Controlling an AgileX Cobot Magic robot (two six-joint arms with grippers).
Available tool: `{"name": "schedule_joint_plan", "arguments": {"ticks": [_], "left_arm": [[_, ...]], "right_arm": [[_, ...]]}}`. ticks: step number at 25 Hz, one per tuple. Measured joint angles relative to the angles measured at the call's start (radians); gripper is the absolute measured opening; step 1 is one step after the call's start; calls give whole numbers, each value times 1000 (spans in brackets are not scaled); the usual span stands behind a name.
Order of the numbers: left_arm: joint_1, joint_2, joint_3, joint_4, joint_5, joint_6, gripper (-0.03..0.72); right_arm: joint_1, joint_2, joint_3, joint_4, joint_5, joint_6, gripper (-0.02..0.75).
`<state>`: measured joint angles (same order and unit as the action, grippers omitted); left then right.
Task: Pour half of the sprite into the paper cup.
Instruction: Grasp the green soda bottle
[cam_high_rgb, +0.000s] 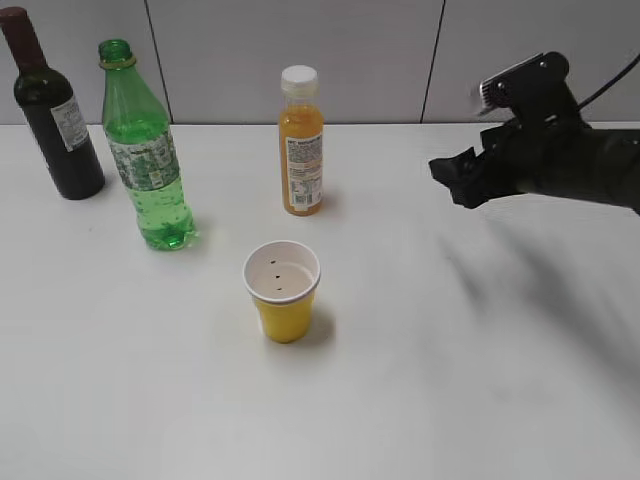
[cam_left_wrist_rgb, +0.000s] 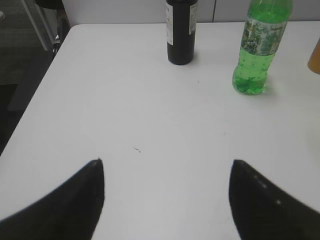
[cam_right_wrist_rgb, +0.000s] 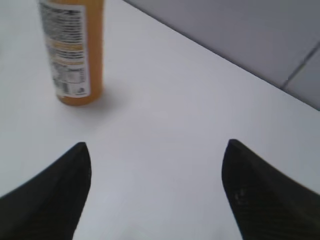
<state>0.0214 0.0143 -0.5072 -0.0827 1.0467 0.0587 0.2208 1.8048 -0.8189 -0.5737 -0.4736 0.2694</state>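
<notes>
The sprite (cam_high_rgb: 142, 150) is a tall green plastic bottle with a green cap, upright at the back left of the white table; it also shows in the left wrist view (cam_left_wrist_rgb: 258, 50). The paper cup (cam_high_rgb: 283, 290) is yellow with a white inside and stands upright in the middle, in front of the bottles. My right gripper (cam_high_rgb: 455, 177) hovers at the right, above the table, open and empty; its jaws (cam_right_wrist_rgb: 155, 150) point toward the orange bottle. My left gripper (cam_left_wrist_rgb: 167, 167) is open and empty over bare table, out of the exterior view.
A dark wine bottle (cam_high_rgb: 52, 110) stands at the far back left, also in the left wrist view (cam_left_wrist_rgb: 181, 31). An orange juice bottle with a white cap (cam_high_rgb: 301, 145) stands behind the cup, also in the right wrist view (cam_right_wrist_rgb: 72, 50). The table's left edge (cam_left_wrist_rgb: 35, 100) is near.
</notes>
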Motion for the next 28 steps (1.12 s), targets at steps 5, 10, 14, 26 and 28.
{"name": "schedule_joint_plan", "arguments": {"ticks": [5, 10, 14, 26, 28], "left_arm": [[0, 0, 0, 0, 0, 0, 589], [0, 0, 0, 0, 0, 0, 589], [0, 0, 0, 0, 0, 0, 589], [0, 0, 0, 0, 0, 0, 589], [0, 0, 0, 0, 0, 0, 589]], "right_arm": [[0, -53, -113, 161, 333, 0, 605], [0, -61, -317, 284, 751, 0, 593], [0, -63, -429, 303, 938, 0, 592], [-68, -24, -681, 583, 1441, -203, 592], [-71, -22, -698, 581, 1514, -208, 592]]}}
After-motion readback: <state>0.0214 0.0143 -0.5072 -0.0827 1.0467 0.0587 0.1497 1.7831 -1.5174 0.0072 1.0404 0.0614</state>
